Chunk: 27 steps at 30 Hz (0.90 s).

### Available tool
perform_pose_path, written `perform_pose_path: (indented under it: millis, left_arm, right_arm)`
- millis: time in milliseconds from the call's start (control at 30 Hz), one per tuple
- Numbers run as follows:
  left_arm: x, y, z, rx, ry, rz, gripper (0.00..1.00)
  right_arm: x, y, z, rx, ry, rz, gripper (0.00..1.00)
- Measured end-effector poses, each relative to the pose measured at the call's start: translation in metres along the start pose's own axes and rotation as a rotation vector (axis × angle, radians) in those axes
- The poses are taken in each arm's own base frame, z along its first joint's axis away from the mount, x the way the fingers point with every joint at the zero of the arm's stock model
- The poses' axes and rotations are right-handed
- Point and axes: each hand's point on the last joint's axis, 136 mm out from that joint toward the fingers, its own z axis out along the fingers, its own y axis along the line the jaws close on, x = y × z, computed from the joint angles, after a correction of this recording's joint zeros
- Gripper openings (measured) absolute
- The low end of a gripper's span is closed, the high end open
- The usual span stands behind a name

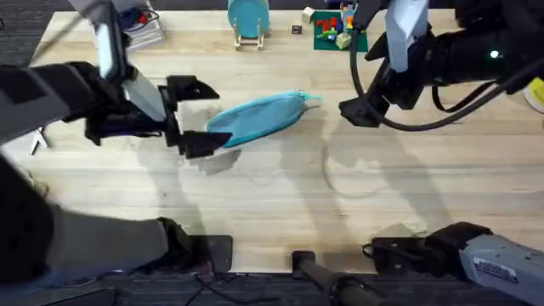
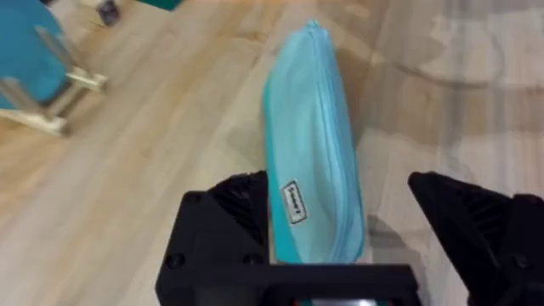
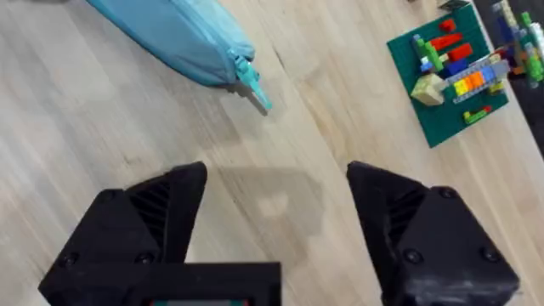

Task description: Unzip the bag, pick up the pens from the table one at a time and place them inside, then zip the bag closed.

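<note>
Black left gripper point(image 2: 340, 246) stands wide, jaws straddling the near-left end of the bag point(image 1: 259, 119) on the surface point(image 1: 340, 212). Right gripper point(image 3: 272, 229) hovers wide too, just right of the zipper pull point(image 3: 255, 85). Overhead alone reveals both arms together.

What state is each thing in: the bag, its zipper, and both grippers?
bag: lying flat on the table, one end between the left gripper's fingers
zipper pull: at the bag's end nearer the right gripper; bag looks zipped
left gripper: open
right gripper: open, holding nothing
</note>
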Motion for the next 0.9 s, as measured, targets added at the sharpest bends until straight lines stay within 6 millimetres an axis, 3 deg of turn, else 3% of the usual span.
perform_pose_path:
  millis: [200,467,600,733,900]
  left_arm:
    - [-0.034,0.006,-0.023,-0.115,0.088,-0.019,0.997]
    - [-0.065,-0.011,-0.060,-0.399,0.219,-0.214,0.997]
    - [-0.089,-0.032,-0.080,-0.565,0.219,-0.271,0.995]
    - [-0.115,-0.067,-0.094,-0.657,0.184,-0.272,0.995]
    - [-0.118,-0.094,-0.100,-0.700,0.161,-0.367,0.995]
  right_arm:
    - [0.003,0.003,0.000,-0.011,0.014,0.003,0.995]
    - [0.012,0.010,-0.005,-0.032,0.046,0.014,0.996]
    - [0.021,0.021,-0.022,-0.045,0.066,0.025,0.995]
    - [0.031,0.032,-0.035,-0.065,0.095,0.041,0.995]
    - [0.034,0.036,-0.043,-0.062,0.099,0.128,0.995]
